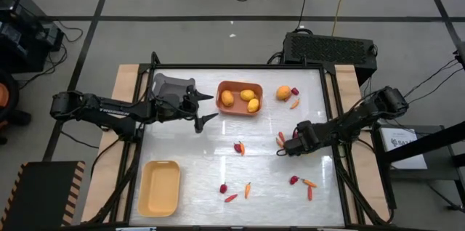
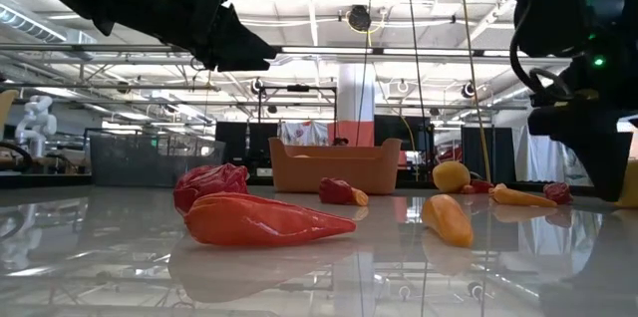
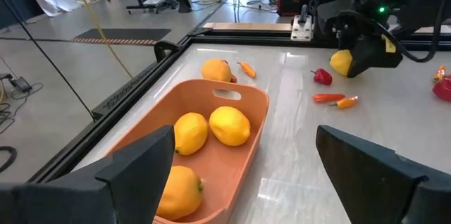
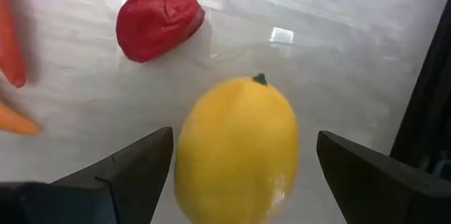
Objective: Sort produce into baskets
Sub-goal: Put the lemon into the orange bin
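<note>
A yellow lemon (image 4: 238,150) with a small green stem nub sits on the white table (image 1: 182,144) between the spread fingers of the right gripper (image 1: 289,146) — wide open, not closed on it. In the right wrist view its long axis runs straight away from the camera, stem end farthest. Just beyond the stem lies a wrinkled red pepper (image 4: 158,20); a red and an orange pepper lie off to one side. Across the table the orange basket (image 1: 240,107) holds two lemons (image 3: 230,125) and a mango-like orange fruit, with another such fruit (image 1: 282,93) loose just beside it. The left gripper (image 1: 208,107) hovers at that basket's near end, fingers spread wide and empty. The grey basket (image 1: 171,87) lies under the left arm — the pale yellow basket (image 1: 160,187) is at the front left corner.
</note>
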